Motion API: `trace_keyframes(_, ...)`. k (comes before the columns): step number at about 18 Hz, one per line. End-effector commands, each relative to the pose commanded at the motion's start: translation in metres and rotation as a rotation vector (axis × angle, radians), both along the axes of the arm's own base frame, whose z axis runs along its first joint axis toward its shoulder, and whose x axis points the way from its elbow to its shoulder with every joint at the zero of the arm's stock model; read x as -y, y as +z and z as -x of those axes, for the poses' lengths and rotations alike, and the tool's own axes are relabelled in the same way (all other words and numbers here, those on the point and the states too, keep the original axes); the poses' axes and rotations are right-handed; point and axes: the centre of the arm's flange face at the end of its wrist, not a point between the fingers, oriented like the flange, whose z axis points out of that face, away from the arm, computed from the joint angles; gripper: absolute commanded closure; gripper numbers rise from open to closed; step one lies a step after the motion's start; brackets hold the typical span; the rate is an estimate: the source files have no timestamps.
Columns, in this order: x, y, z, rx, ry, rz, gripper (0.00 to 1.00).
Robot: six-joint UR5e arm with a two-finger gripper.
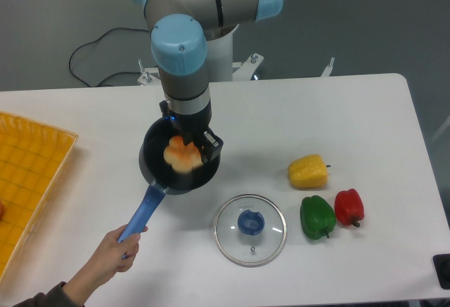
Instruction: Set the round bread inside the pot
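The round bread [181, 156], golden-orange with paler lobes, lies inside the black pot [153, 168]. The pot's long blue handle [142, 213] points toward the front left, where a person's hand [112, 251] holds its end. My gripper [196, 143] hangs straight down over the pot, just right of and above the bread. Its fingers are largely hidden behind the wrist, and I cannot tell whether they still touch the bread or how far apart they stand.
A round glass lid with a blue knob [250, 229] lies in front of the pot. A yellow pepper [308, 171], a green pepper [317, 216] and a red pepper [349, 206] sit at the right. A yellow tray [28, 173] stands at the left edge.
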Motion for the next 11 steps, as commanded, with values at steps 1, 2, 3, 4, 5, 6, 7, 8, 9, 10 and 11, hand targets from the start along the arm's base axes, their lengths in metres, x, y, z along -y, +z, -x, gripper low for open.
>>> trace_keyframes(1, -0.001, -0.001, -0.001, 0.001, -0.002, 0.001, 0.00)
trace_keyframes(2, -0.001, -0.001, -0.001, 0.001, -0.002, 0.001, 0.00)
trace_keyframes(3, -0.001, -0.002, 0.000, 0.002, -0.002, 0.002, 0.00)
trace_keyframes(4, -0.001, -0.002, 0.001, 0.001, 0.000, 0.001, 0.00)
trace_keyframes(5, -0.001, -0.002, 0.001, 0.002, 0.000, 0.002, 0.00)
trace_keyframes(6, -0.001, -0.003, 0.002, -0.001, 0.000, 0.005, 0.00)
trace_keyframes(7, 0.002, -0.003, 0.006, -0.015, 0.003, 0.018, 0.00)
trace_keyframes(8, 0.005, 0.001, 0.010, -0.035, 0.011, 0.036, 0.00)
trace_keyframes(9, 0.009, -0.001, 0.011, -0.036, 0.015, 0.049, 0.00)
trace_keyframes(10, 0.011, 0.001, 0.010, -0.037, 0.021, 0.050, 0.00)
trace_keyframes(11, 0.015, 0.003, 0.007, -0.037, 0.025, 0.054, 0.00)
